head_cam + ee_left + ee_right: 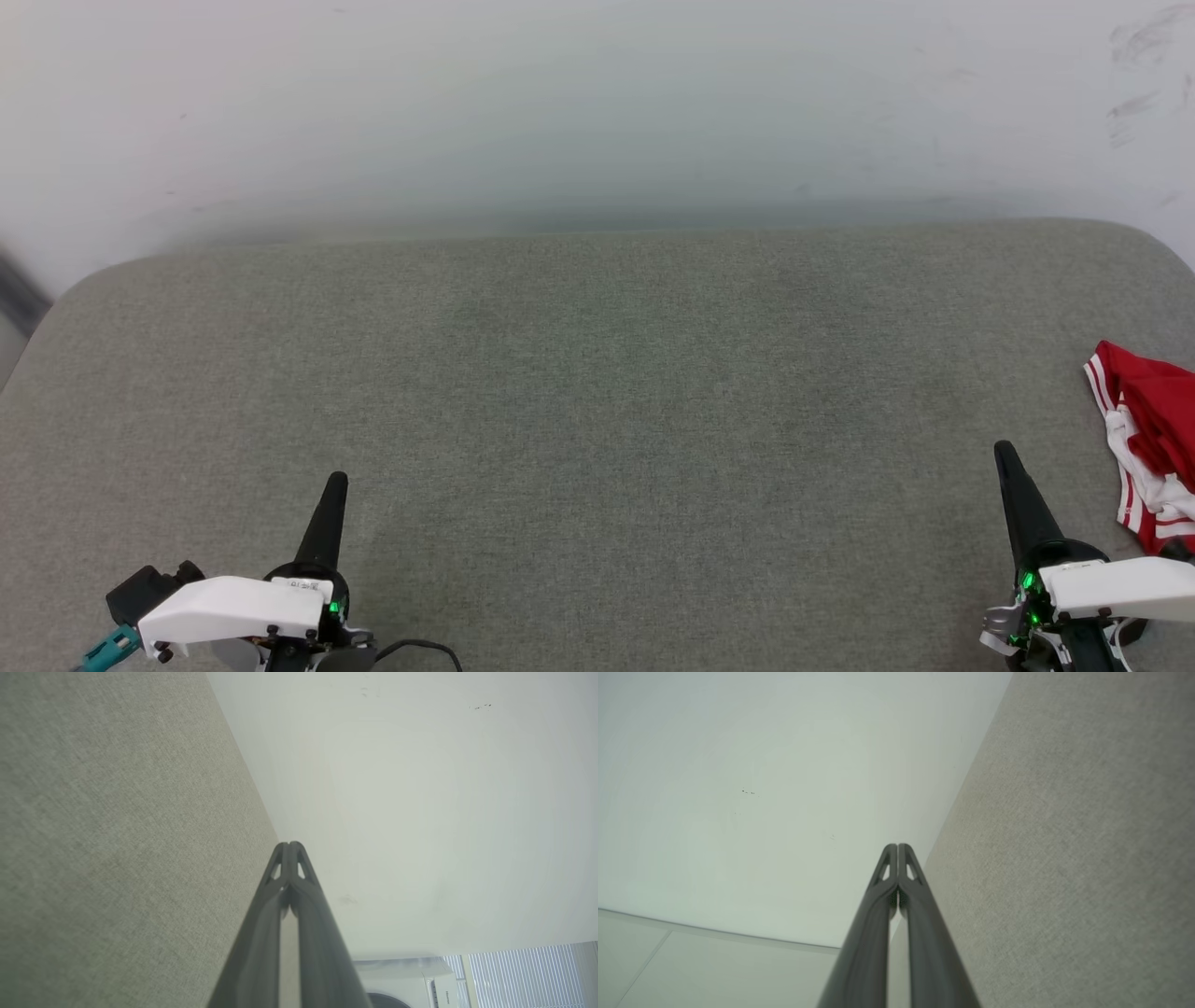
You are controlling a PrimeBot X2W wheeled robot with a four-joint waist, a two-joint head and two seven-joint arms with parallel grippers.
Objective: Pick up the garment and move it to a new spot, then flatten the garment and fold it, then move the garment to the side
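Worktop (597, 420): padded, covered in grey-green woven cloth, rounded at both far corners, spanning the head view from left to right. Wall (597, 112): pale, plain, directly behind the far edge, with faint dark scuff marks (1139, 84) at upper right. Panelled surface (668, 961): pale, glimpsed beyond the wall's side edge in the right wrist view. White appliance (411, 984) and slatted blinds (523, 975): low right in the left wrist view, past the wall. Garment (1153, 439): red cloth with white panels and red-and-white striped trim, crumpled in a heap at the right edge of the worktop, cut off by the picture's border. Long axis roughly far to near, slanted slightly rightward toward the near end; striped hem facing left. Lying just right of the right hand (1004, 450), near end close to that arm's white wrist housing, contact not discernible. Right hand: clenched, both dark fingers pressed together along the tips, empty, pointing far, at near right above the cloth surface. Left hand (334, 478): likewise clenched and empty, pointing far with a slight rightward lean, at near left, well apart from the garment. Dark cable (420, 649) and teal connector (112, 644): beside the left wrist, at the near edge.
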